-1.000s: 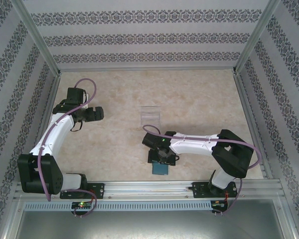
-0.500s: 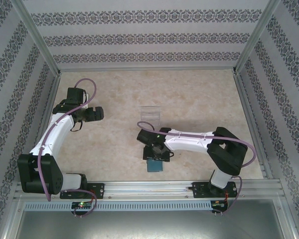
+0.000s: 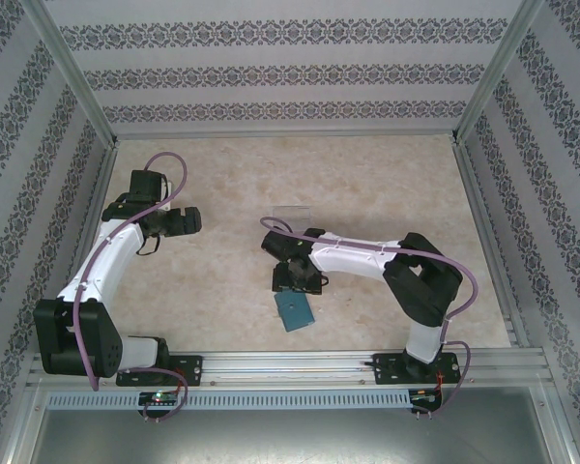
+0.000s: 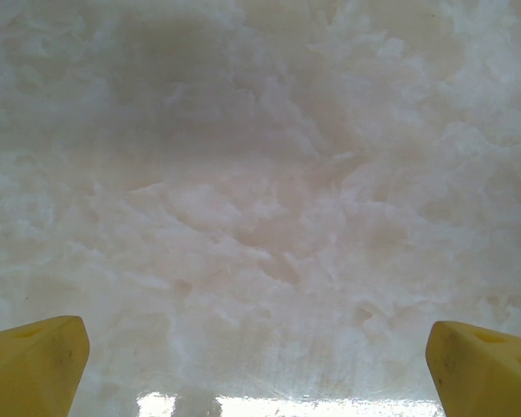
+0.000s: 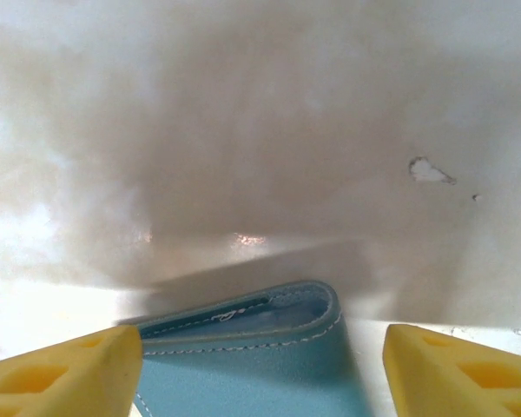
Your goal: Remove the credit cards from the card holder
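lying flat on the marbled bench [image 3: 387, 184] close to the near edge, between the two arm bases and nearer the right one, the teal-blue card holder [image 3: 295, 311] sits a little askew to the rail. it looks like a single closed rectangle from above. whether any cards sit inside it cannot be told.

just beyond it hangs the right tool [image 3: 292, 282], carried by the right arm, which reaches across from its base toward the middle of the bench. in the right wrist view its yellow fingertips [image 5: 61, 373] stand wide apart at the lower corners, with a stitched corner of the card holder between them. that corner shows a paler lining along the fold. the holder's edge runs up against the left fingertip, while a strip of bare bench shows before the right one, so the jaws are spread and not clamped on it.

further back and well to the left, the left tool [image 3: 186, 220] hovers over bare bench. its yellow fingertips [image 4: 35, 365] are at their widest, with nothing between them.

beyond the right tool, a clear plastic tray [image 3: 292, 210] lies partly behind the arm.
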Motion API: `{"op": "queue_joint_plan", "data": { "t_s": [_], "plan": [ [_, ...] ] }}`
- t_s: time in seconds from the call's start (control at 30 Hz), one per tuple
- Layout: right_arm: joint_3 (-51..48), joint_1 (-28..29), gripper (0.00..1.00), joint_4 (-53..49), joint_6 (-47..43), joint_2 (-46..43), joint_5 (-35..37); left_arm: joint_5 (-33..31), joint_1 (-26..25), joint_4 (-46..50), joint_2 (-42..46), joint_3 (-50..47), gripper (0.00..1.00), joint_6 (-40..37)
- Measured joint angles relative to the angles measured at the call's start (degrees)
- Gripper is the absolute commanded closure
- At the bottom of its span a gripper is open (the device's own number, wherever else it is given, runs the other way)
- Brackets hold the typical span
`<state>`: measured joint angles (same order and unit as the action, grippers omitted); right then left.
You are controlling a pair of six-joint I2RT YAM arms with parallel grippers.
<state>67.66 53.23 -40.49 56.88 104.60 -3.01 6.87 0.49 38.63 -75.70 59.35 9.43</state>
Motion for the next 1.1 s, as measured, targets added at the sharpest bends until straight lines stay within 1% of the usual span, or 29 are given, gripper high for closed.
{"op": "queue_joint_plan", "data": {
  "t_s": [0.2,0.37,0.63,0.83,0.93,1.03,1.1],
  "plan": [
    [0.15,0.28,0.11,-0.96,-4.87,0.0,-1.16,0.0,0.0,0.0,0.0,0.0,0.0,0.0],
    [0.76,1.4,0.06,-3.02,-9.31,0.0,-2.12,0.0,0.0,0.0,0.0,0.0,0.0,0.0],
    [3.06,2.16,0.06,-4.48,-13.42,2.91,-3.72,0.0,0.0,0.0,0.0,0.0,0.0,0.0],
    [4.04,2.16,0.13,-5.31,-13.79,4.79,-3.93,0.0,0.0,0.0,-0.02,0.0,0.0,0.0],
    [4.24,2.16,0.14,-5.66,-13.81,5.01,-3.91,0.0,0.0,0.0,0.0,0.0,0.0,0.0],
    [4.31,2.14,0.14,-5.81,-13.77,5.07,-3.87,0.0,0.0,0.0,0.0,0.0,0.0,0.0],
    [4.31,2.14,0.12,-5.79,-13.75,5.07,-3.85,0.0,0.0,0.0,0.0,0.0,0.0,0.0]
  ]
}}
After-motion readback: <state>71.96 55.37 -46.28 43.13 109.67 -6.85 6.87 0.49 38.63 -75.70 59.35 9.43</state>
